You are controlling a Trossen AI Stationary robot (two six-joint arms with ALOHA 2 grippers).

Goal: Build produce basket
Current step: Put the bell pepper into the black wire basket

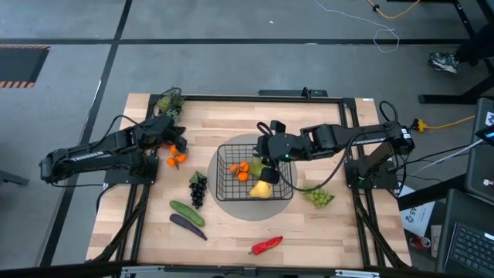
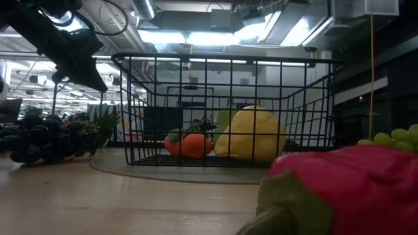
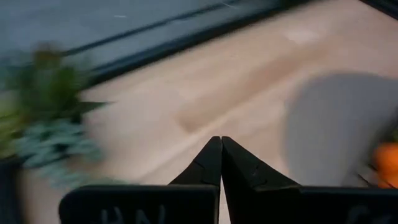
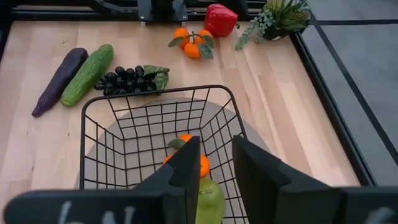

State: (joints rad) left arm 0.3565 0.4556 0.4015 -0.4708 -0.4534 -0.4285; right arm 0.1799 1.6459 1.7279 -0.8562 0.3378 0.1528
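Note:
The black wire basket (image 1: pixel 225 154) (image 4: pixel 155 93) stands on a grey round mat at mid-table. Inside lie a yellow pear (image 1: pixel 262 189) (image 2: pixel 251 134), oranges (image 2: pixel 192 145) (image 4: pixel 204 165) and a green pear (image 4: pixel 210 199). My right gripper (image 1: pixel 266 158) (image 4: pixel 216 142) hovers open over the basket's far side, with the green pear below its fingers. My left gripper (image 1: pixel 181 144) (image 3: pixel 221 140) is shut on nothing, above the table just far of the loose oranges (image 1: pixel 177 158) (image 4: pixel 193 43). A red fruit (image 4: pixel 221 18) lies by the left arm.
Loose on the table are dark grapes (image 1: pixel 197 189) (image 4: pixel 124 79), a cucumber (image 1: pixel 187 212), an eggplant (image 1: pixel 187 225), a red pepper (image 1: pixel 267 245) (image 2: pixel 353 189) near the front edge and green grapes (image 1: pixel 318 198) right of the basket. A potted plant (image 1: pixel 170 100) stands at the far left corner.

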